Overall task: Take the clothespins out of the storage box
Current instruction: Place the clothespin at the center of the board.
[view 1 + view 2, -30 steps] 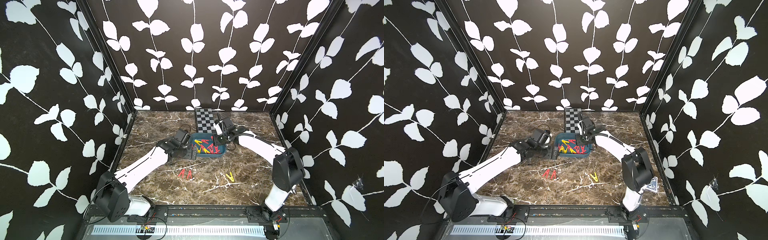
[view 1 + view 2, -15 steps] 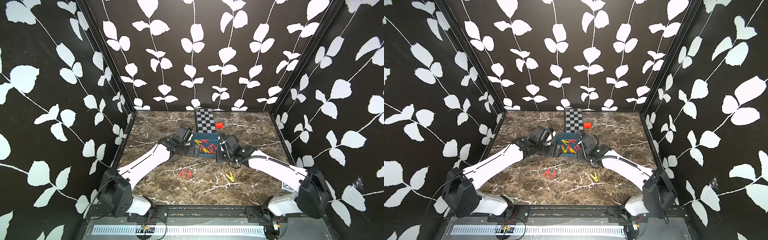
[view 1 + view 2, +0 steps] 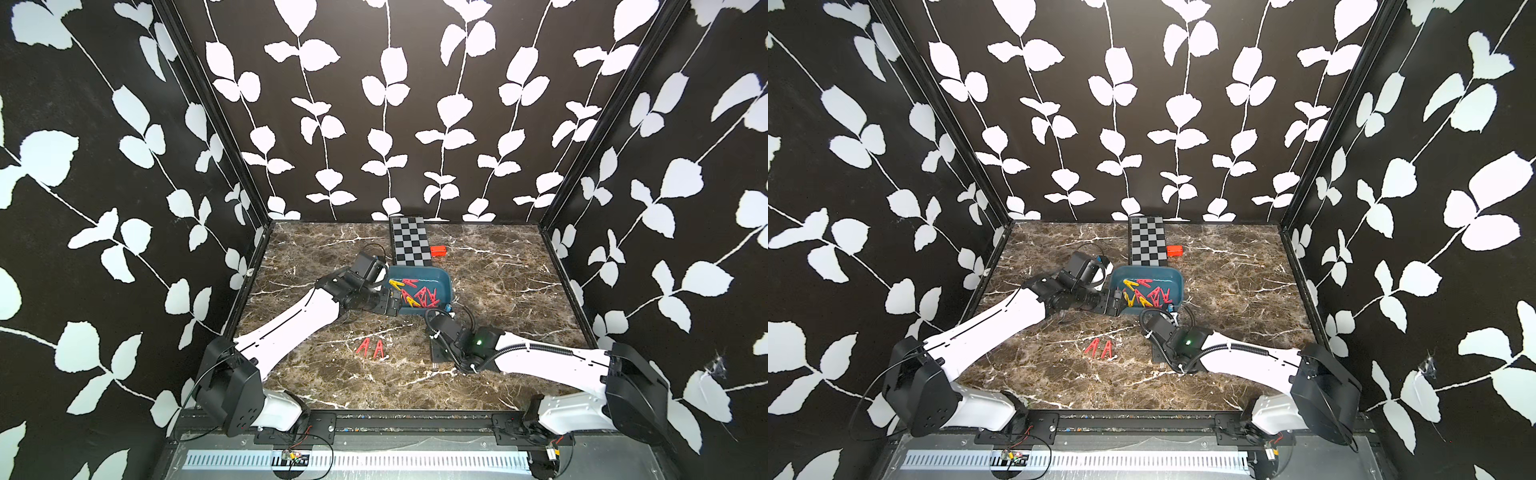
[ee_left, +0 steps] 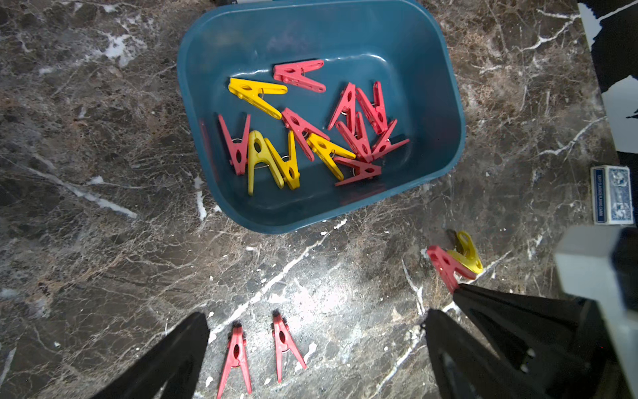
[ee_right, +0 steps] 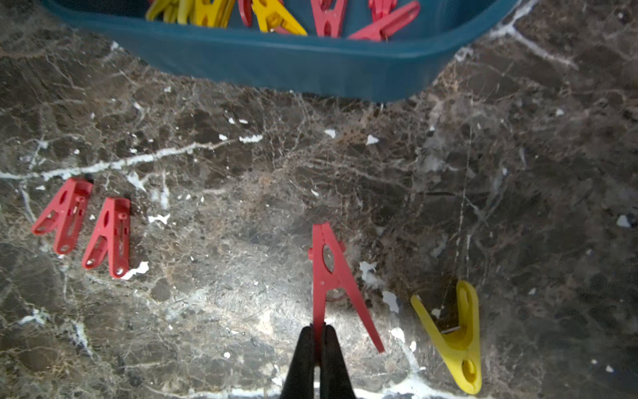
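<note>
As far as the right wrist cam shows me, right gripper is pinched tight on one leg of a red clothespin, tip pointing toward the storage box. I can't tell if that pin touches the marble table or hangs just above it. Yellow clothespin lies just beside the held one, not touching it. Two red clothespins lie side by side on the table further along, in front of the box's near wall. Left gripper has its jaws wide apart and holds nothing; in the left wrist view those two red pins show between its fingers. In both top views I see it at the box's left near corner. Clothespins in the box: about a dozen, red and yellow mixed, overlapping on the bottom. Behind the box is a checkered board, with an orange-red block just beside it. A blue card pack lies on the table, apart from the box.
</note>
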